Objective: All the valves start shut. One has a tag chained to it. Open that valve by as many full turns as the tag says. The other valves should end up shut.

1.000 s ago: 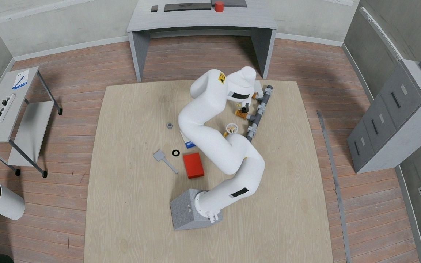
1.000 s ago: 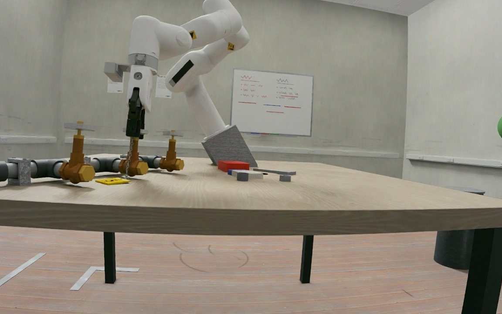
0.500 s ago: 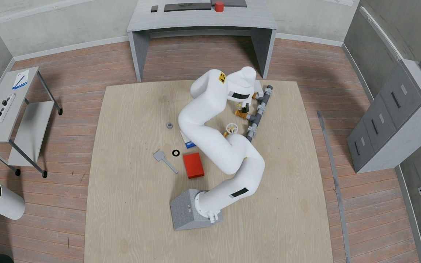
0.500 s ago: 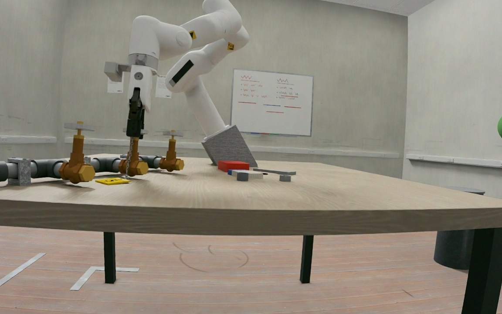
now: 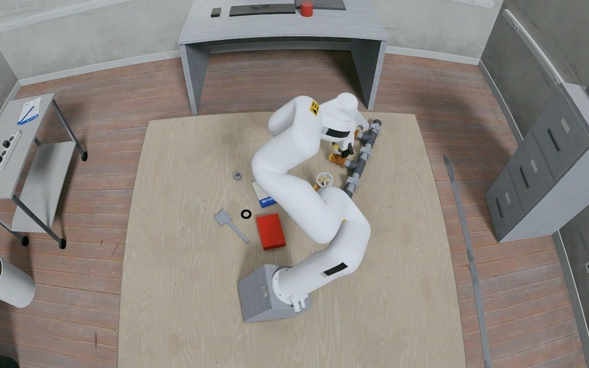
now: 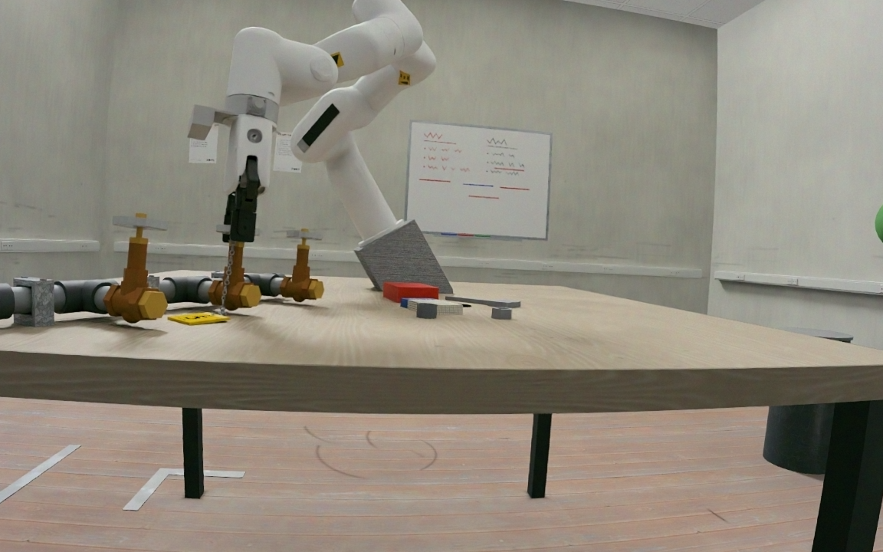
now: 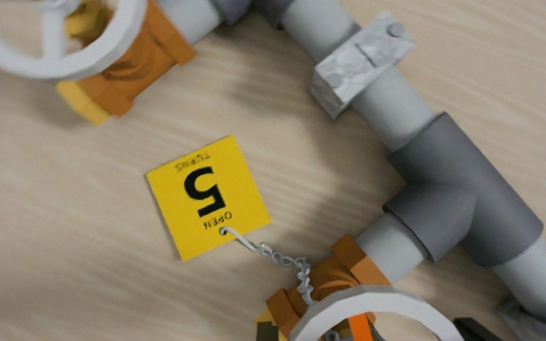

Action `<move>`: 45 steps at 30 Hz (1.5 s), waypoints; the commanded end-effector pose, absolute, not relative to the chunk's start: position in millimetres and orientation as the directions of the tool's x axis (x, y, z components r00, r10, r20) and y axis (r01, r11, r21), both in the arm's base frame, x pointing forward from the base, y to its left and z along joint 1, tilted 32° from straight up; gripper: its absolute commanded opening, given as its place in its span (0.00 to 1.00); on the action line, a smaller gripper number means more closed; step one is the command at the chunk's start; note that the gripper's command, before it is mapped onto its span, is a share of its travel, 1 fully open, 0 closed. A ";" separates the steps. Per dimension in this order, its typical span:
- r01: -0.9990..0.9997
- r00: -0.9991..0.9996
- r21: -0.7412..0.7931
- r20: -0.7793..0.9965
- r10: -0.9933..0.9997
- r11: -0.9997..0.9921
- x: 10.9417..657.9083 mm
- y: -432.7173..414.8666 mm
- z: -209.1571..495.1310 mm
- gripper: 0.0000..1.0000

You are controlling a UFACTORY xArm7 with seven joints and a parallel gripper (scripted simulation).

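Three brass valves with white handwheels stand on a grey pipe (image 6: 81, 294) at the table's far side. A yellow tag (image 7: 208, 196) reading "OPEN 5 TURNS" lies flat on the table, chained (image 7: 282, 260) to the middle valve (image 6: 234, 288). My gripper (image 6: 241, 223) comes straight down onto that valve and is shut on its handwheel (image 7: 373, 310), which shows at the bottom edge of the wrist view. A second valve's handwheel (image 7: 55, 33) is at the wrist view's top left. In the side view the other valves stand left (image 6: 134, 274) and right (image 6: 301, 274) of the gripper.
A red block (image 5: 270, 231), a blue-and-white box (image 5: 264, 197), a grey tool (image 5: 230, 224), a black ring (image 5: 244, 211) and a grey nut (image 5: 237, 175) lie left of my arm. The robot base (image 5: 264, 293) stands near the table's front.
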State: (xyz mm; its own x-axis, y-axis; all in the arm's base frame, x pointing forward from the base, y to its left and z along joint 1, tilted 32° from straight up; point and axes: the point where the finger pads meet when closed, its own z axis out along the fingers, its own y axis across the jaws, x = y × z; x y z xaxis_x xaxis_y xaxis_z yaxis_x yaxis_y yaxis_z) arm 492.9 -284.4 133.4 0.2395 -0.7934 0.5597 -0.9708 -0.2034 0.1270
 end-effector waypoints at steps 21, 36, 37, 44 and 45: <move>-0.260 0.966 0.556 0.165 -0.202 -0.790 495.2 -283.7 135.9 0.00; 0.525 0.851 0.505 -0.298 0.432 -0.685 495.2 -283.7 135.9 0.00; 0.525 0.851 0.505 -0.298 0.432 -0.685 495.2 -283.7 135.9 0.00; 0.796 0.605 0.365 -0.455 0.653 -0.483 495.2 -283.7 135.9 0.00; 0.825 0.564 0.341 -0.472 0.678 -0.450 495.2 -283.7 135.9 0.00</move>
